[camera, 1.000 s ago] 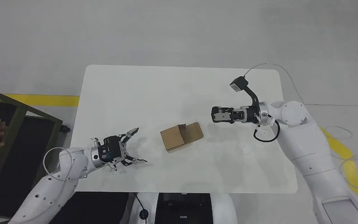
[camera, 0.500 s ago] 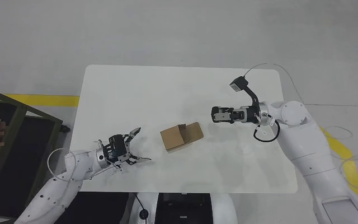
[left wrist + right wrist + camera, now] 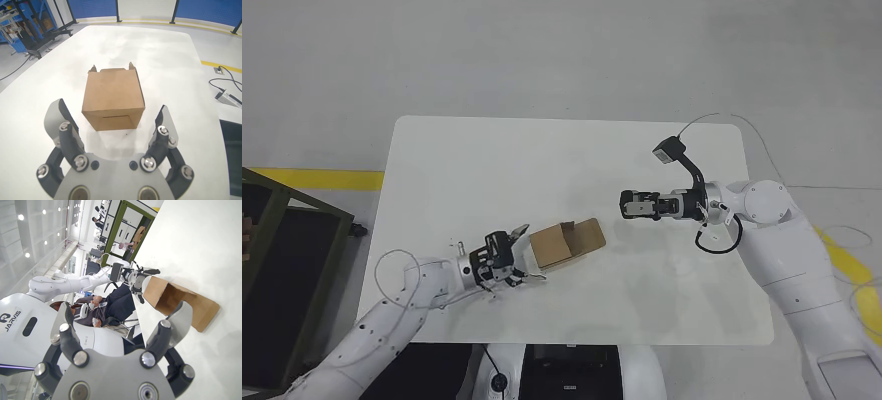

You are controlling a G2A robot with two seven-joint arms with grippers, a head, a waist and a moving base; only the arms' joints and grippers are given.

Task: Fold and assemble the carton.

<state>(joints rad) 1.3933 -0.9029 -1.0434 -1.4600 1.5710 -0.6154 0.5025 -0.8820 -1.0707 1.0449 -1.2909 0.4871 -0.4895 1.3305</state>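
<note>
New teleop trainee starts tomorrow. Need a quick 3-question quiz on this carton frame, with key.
1. True or false: the left gripper is shut on the cardboard carton.
2. The carton lies on its side. Its open end faces: A) the left gripper, B) the right gripper, C) straight up.
3. Fill in: the right gripper's jaws are ____.
Key: 1 false, the left gripper is open, just short of the carton's closed end and not touching it. 2 B. 3 open.
</note>
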